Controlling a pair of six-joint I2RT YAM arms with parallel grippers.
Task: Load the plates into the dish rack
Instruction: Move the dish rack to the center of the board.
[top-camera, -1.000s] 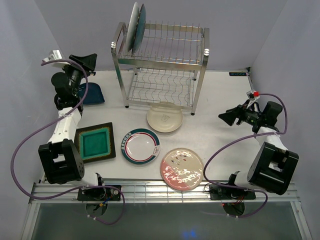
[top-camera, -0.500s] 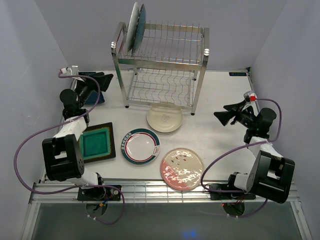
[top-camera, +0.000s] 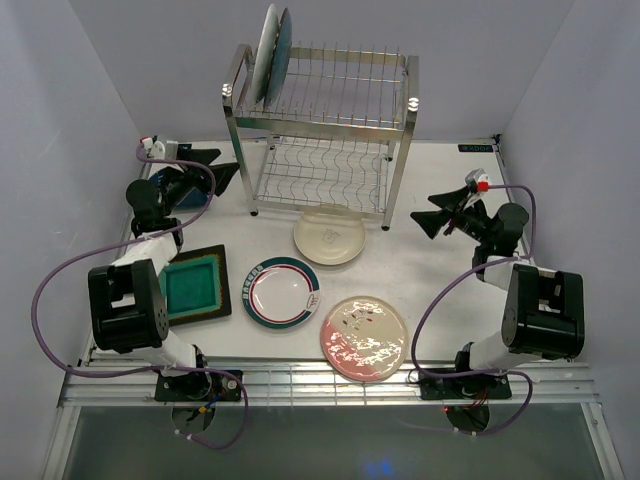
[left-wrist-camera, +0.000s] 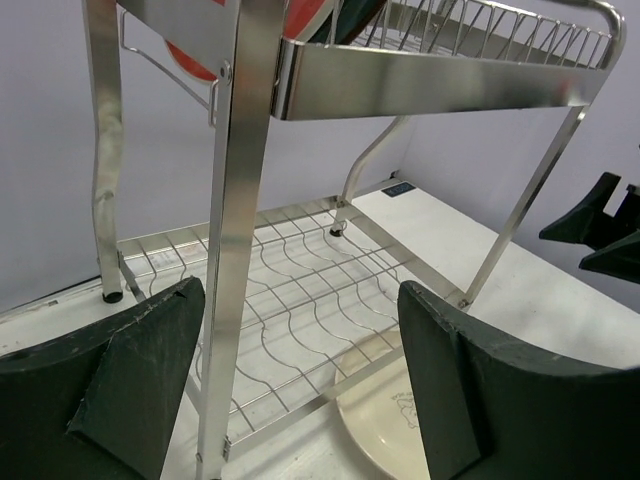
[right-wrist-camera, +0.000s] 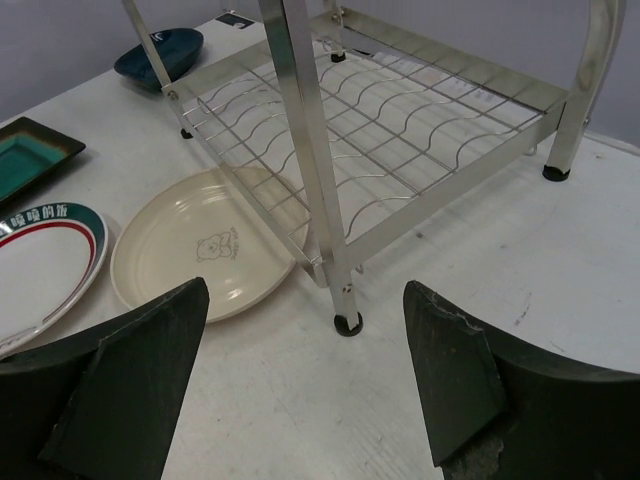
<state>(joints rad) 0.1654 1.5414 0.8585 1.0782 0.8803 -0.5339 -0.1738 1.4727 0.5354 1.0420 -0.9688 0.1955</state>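
The steel dish rack (top-camera: 320, 130) stands at the back. Two plates stand upright at the left of its top tier, one pale (top-camera: 266, 50) and one dark teal (top-camera: 284, 42). The cream plate (top-camera: 329, 234), the green-red rimmed plate (top-camera: 282, 291), the pink speckled plate (top-camera: 363, 337) and the square green plate (top-camera: 190, 284) lie flat in front. The small dark blue dish (top-camera: 183, 192) is partly hidden by my left arm. My left gripper (top-camera: 218, 165) is open and empty by the rack's left side. My right gripper (top-camera: 430, 216) is open and empty by its right front post.
The left wrist view looks through the rack's post (left-wrist-camera: 235, 200) to the cream plate (left-wrist-camera: 395, 425). The right wrist view shows the rack's front leg (right-wrist-camera: 345, 310), the cream plate (right-wrist-camera: 200, 255), the rimmed plate (right-wrist-camera: 40, 265), the green plate (right-wrist-camera: 25, 150) and the blue dish (right-wrist-camera: 160, 55).
Both arms have swung in toward the rack. My left gripper moved right to its left side and my right gripper moved left to its right front post. The plates have not moved.
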